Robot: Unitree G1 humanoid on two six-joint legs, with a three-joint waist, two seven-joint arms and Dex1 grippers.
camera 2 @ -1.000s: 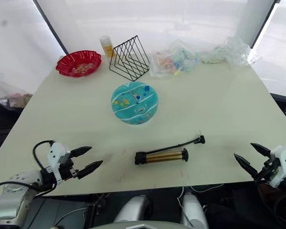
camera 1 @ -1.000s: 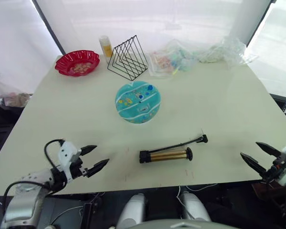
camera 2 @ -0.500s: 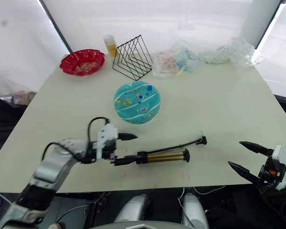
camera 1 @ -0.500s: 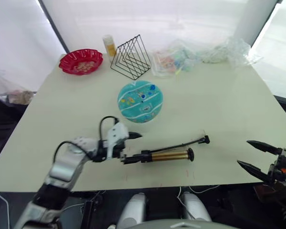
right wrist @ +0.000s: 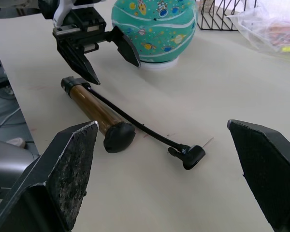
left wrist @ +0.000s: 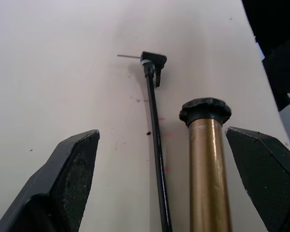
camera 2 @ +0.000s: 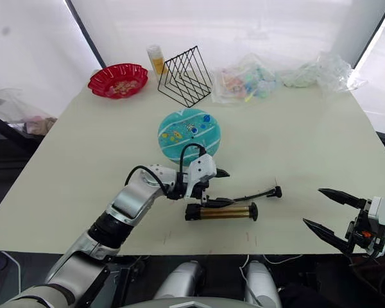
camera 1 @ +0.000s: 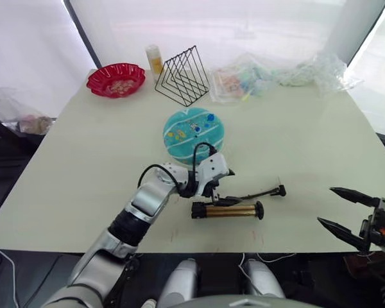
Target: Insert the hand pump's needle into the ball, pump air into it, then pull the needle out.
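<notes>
Left eye view: right gripper hangs spread off the table's near edge. Farther in, the hand pump lies flat, needle at its hose tip; left gripper straddles it, fingers apart. Beyond rests the ball.

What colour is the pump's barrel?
Brass-gold, with black end caps; the hand pump shows it best in the left wrist view.

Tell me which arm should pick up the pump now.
Left. The left gripper hovers open right over the hand pump, its fingers straddling the barrel and hose in the left wrist view. The right gripper, also open, sits off at the table's near edge.
</notes>
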